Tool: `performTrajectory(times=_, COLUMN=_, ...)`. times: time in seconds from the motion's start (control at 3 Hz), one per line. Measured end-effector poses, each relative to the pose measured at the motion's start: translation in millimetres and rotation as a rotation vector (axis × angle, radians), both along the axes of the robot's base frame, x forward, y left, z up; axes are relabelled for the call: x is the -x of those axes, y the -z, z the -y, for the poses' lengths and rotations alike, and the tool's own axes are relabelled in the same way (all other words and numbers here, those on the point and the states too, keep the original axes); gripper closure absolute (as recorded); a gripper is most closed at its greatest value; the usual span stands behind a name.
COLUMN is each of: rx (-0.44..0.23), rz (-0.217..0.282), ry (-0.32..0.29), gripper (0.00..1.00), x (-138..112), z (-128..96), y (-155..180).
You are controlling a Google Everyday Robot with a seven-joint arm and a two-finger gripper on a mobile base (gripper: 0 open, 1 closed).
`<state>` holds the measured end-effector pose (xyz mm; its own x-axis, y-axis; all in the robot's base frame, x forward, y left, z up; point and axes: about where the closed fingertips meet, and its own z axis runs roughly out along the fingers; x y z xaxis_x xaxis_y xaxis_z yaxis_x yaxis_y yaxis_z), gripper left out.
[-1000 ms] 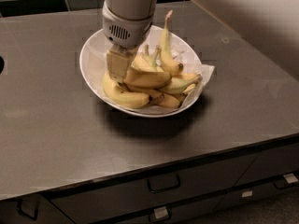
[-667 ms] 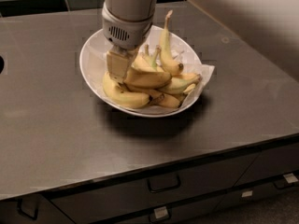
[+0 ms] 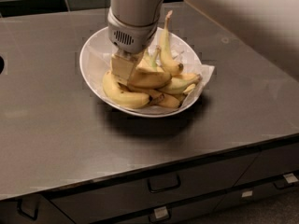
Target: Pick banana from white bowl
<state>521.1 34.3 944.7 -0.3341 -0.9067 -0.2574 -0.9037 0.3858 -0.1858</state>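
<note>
One white bowl sits mid-bench, toward the back edge. Low at its left front lies the banana: thick, strongly curved, all yellow, running along the near wall under the rest of the pile. My pincer is down inside the bowl just above the banana's left half, its tan tip buried among the fruit. Apart or clamped, I can't tell. Right of the pincer a slim banana stands up, its long pale stem over the far rim. Smaller greenish-stemmed bananas point right. Paper liner pokes over the right rim. Drawers line the bench front.
</note>
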Motion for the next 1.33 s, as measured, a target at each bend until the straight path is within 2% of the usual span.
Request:
performTrajectory(times=0.67, rx=-0.016, rz=-0.002, ry=0.037, gripper=0.46, x=-6.5, z=10.0, y=11.4)
performTrajectory(times=1.0, rx=-0.016, rz=-0.002, ry=0.037, gripper=0.65, x=-6.5, z=10.0, y=11.4)
performTrajectory(times=1.33, rx=-0.016, rz=-0.002, ry=0.037, gripper=0.88, x=-6.5, z=10.0, y=11.3)
